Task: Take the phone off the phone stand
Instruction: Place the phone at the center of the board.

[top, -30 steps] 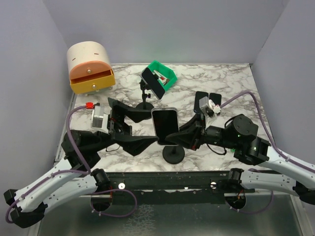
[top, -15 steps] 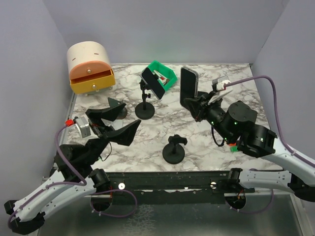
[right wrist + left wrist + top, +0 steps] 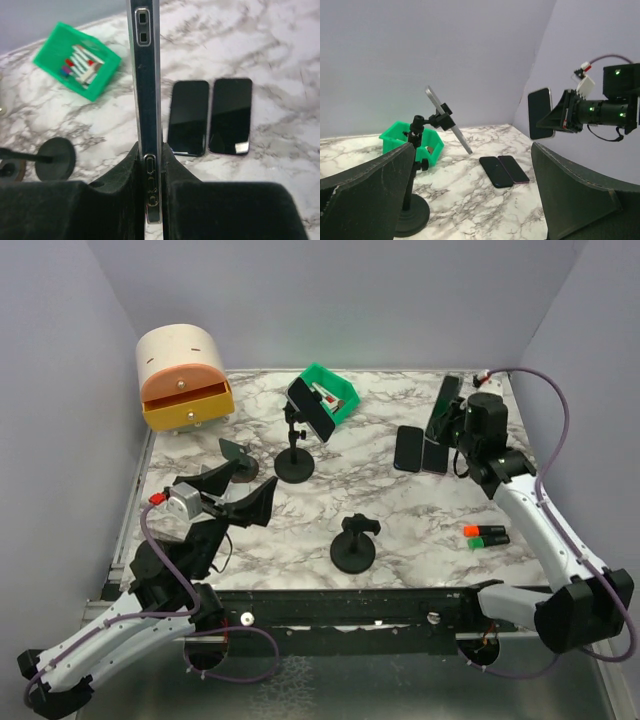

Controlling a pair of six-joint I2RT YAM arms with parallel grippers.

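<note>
The marble table (image 3: 400,505) holds a round drawer box (image 3: 185,380), a green bin (image 3: 335,390), a far stand (image 3: 294,462) and a near stand (image 3: 353,545). Two dark phones (image 3: 408,448) lie flat side by side — two markers (image 3: 486,534) lie off to their right.

You will find nothing to read here: no text, label, brand, number or sign is legible on any object

The right claw (image 3: 150,187) is carrying the phone (image 3: 148,75) off the stand (image 3: 353,540) toward the far right; the left claw (image 3: 238,485) is retreating, spreading wide.

Green bin (image 3: 345,391), drawer box (image 3: 183,375), markers (image 3: 486,534)
</note>
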